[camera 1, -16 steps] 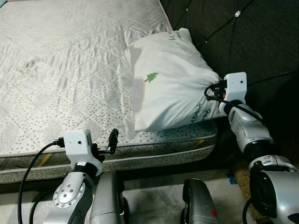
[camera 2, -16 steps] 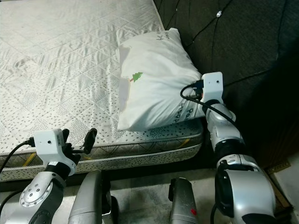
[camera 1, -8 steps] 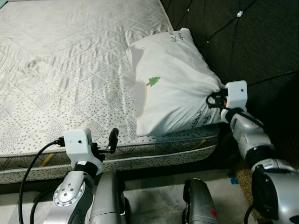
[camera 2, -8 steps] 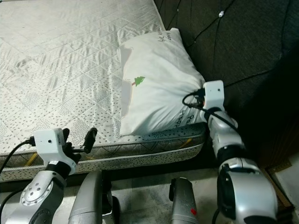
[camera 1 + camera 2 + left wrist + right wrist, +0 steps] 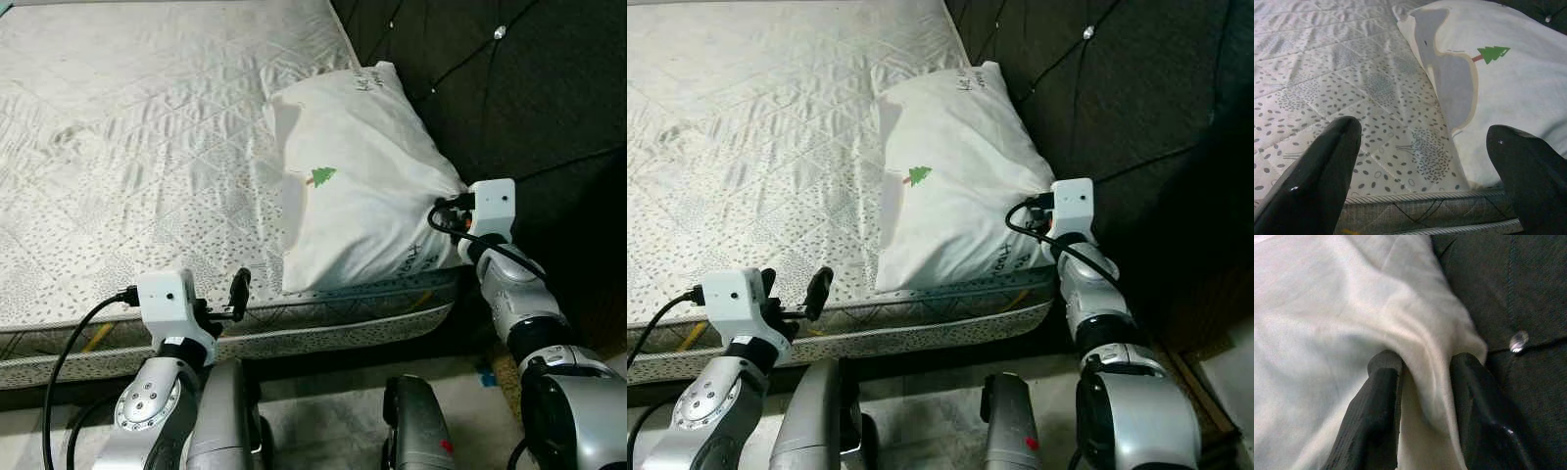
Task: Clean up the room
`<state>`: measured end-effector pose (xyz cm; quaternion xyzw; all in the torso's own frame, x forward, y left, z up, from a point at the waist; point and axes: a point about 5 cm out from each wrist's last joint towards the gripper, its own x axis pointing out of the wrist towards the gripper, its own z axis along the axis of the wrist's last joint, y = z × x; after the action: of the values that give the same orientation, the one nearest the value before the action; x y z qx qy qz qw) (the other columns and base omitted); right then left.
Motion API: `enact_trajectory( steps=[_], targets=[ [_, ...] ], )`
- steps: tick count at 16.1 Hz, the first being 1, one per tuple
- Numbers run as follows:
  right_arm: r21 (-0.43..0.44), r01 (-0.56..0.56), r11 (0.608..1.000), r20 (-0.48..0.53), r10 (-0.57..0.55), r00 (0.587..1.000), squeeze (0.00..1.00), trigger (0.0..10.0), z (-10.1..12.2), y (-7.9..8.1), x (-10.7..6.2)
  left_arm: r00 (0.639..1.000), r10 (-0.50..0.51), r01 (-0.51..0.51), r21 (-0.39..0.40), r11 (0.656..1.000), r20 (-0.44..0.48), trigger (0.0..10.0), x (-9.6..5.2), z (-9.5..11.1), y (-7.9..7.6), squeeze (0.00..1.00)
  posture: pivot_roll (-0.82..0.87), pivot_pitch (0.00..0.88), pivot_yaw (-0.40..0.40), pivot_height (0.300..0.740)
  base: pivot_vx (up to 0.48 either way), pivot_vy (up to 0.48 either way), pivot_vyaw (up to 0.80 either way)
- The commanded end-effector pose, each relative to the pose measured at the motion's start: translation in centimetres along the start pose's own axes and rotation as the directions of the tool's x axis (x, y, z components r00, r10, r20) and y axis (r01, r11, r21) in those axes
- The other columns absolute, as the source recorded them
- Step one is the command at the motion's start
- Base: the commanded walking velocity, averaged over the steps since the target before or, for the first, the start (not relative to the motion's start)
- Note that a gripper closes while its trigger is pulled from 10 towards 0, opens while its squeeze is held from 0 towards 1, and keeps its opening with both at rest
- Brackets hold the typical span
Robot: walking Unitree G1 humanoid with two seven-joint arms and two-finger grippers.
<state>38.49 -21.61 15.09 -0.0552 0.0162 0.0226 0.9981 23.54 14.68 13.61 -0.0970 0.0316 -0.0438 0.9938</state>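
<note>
The white pillow (image 5: 362,176) lies at the right edge of the bare quilted mattress (image 5: 147,147), its far end against the dark tufted headboard (image 5: 509,88) and its near end close to the mattress's front edge. The step in hand looks like setting the pillow in place at the head of the bed: the right gripper (image 5: 1422,382) pinches a gathered corner of the pillowcase between its two black fingers, beside the headboard. The next move probably calls for nudging the pillow square against the headboard, then letting go of the fabric without dragging it off the edge.

The pillow is plump and soft, creased towards the pinched corner, with a small green tree printed on it and handwriting-style lettering too small to read.

The left gripper (image 5: 1425,161) hovers by the mattress's front edge, fingers spread wide and holding nothing, pointing towards the pillow.
</note>
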Motion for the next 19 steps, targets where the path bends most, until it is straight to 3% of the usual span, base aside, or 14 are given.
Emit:
enact_trajectory(
  steps=[1,6,8,10,13,17,19],
  targets=[
    [-0.018,0.032,0.999,0.023,-0.032,0.999,1.00,10.0,0.2,-0.7,-0.2,1.000,0.003,-0.003,0.002,1.000,-0.005,10.0,0.1,-0.2,0.0,0.00,0.06,0.115,0.006,0.590,0.000,0.000,0.00],
    [0.022,0.141,0.990,0.148,-0.143,0.979,1.00,10.0,1.3,-1.9,-1.4,1.000,0.008,-0.008,0.005,1.000,0.006,10.0,0.4,-0.2,0.1,0.00,0.04,0.095,0.010,0.590,0.000,0.000,0.00],
    [0.121,0.150,0.981,0.244,-0.176,0.954,1.00,10.0,3.4,-0.9,-1.2,1.000,0.005,-0.005,0.002,1.000,0.008,10.0,0.6,-0.2,0.1,0.00,0.03,0.092,0.016,0.590,0.000,0.000,0.00],
    [0.149,0.115,0.982,0.262,-0.151,0.953,1.00,10.0,4.1,0.5,-0.7,1.000,-0.002,0.002,0.000,1.000,0.009,10.0,0.7,-0.3,-0.1,0.00,0.03,0.092,0.017,0.590,0.000,0.000,0.00],
    [0.195,0.086,0.977,0.194,-0.125,0.973,1.00,10.0,3.4,3.5,0.3,1.000,0.003,-0.003,0.001,1.000,0.019,10.0,0.6,-0.1,-0.1,0.00,0.06,0.097,0.011,0.590,0.000,0.000,0.00],
    [0.230,0.082,0.970,0.114,-0.110,0.987,1.00,10.0,2.9,5.8,1.4,1.000,0.011,-0.011,-0.001,1.000,0.012,10.0,0.2,-0.2,-0.1,0.00,0.08,0.113,0.000,0.590,0.000,0.000,0.00],
    [0.233,0.157,0.960,-0.053,-0.149,0.987,1.00,10.0,1.2,6.8,1.7,1.000,0.028,-0.028,-0.013,1.000,0.004,10.0,-0.3,-0.2,-0.1,0.00,0.12,0.146,-0.013,0.590,0.000,0.000,0.00]
  ],
)
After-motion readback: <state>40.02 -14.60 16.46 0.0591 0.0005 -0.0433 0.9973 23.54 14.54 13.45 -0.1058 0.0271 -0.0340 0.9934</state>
